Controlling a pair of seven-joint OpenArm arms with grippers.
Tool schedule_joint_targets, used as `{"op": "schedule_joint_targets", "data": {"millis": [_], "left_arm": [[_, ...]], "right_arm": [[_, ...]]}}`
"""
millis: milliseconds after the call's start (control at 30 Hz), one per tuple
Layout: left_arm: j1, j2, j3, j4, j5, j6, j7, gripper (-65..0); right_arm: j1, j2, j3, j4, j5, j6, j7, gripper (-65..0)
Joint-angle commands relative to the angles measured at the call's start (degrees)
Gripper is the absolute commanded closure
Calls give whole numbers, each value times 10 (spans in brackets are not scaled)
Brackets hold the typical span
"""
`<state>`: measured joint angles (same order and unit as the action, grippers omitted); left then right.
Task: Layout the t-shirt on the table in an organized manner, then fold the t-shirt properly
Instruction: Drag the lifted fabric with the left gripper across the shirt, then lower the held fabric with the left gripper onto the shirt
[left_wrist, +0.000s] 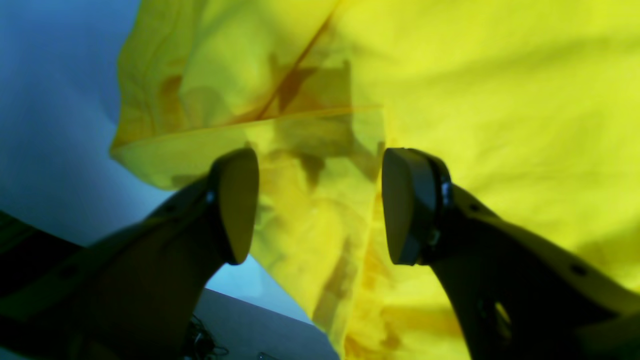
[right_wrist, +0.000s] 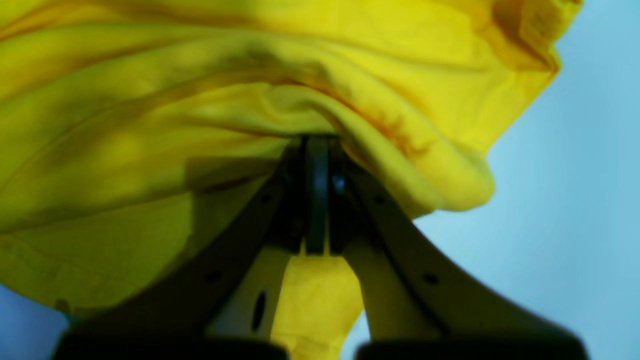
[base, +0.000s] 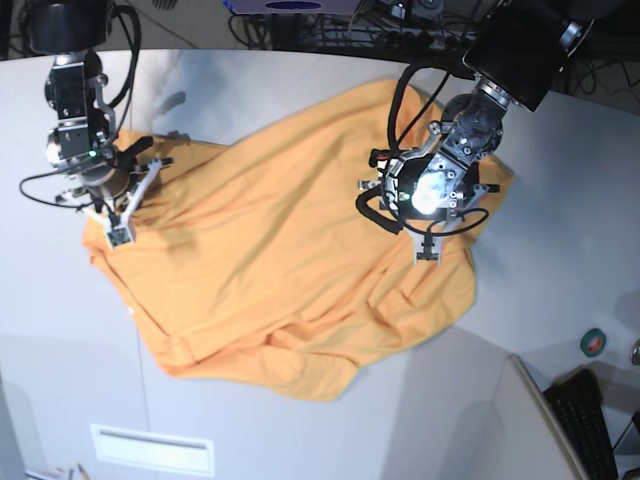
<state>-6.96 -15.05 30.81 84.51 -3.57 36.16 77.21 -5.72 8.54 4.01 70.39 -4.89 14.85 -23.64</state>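
The orange-yellow t-shirt (base: 290, 260) lies spread but wrinkled on the white-grey table (base: 560, 290), with its lower hem bunched. My right gripper (base: 118, 232) is at the shirt's left edge in the base view. In the right wrist view it (right_wrist: 317, 145) is shut on a fold of the shirt (right_wrist: 200, 100). My left gripper (base: 425, 252) hovers over the shirt's right part. In the left wrist view it (left_wrist: 320, 205) is open, and the shirt (left_wrist: 500, 100) lies between and beyond its fingers (left_wrist: 235, 205). The neck tag is not visible.
A black keyboard (base: 590, 420) and a small green and red round thing (base: 595, 342) are at the lower right. Cables (base: 330, 30) run along the table's far edge. A white rectangular strip (base: 150, 448) sits near the front left.
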Motion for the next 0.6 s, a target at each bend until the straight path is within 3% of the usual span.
{"op": "schedule_joint_targets", "data": {"millis": [0, 200, 400, 467, 567], "left_arm": [[-11, 8, -3, 5, 4, 2, -4, -367], [-34, 26, 22, -75, 4, 2, -14, -367], [-34, 27, 20, -79, 4, 2, -24, -360], [-34, 27, 19, -79, 4, 2, -24, -296], [-33, 27, 19, -79, 6, 2, -24, -114]], "right_arm": [[-3, 2, -1, -7, -5, 6, -37, 0], [-7, 2, -1, -7, -5, 6, -37, 0], [-7, 2, -1, -7, -5, 6, -37, 0], [-7, 2, -1, -7, -5, 6, -37, 0], [-7, 2, -1, -7, -5, 6, -37, 0]]}}
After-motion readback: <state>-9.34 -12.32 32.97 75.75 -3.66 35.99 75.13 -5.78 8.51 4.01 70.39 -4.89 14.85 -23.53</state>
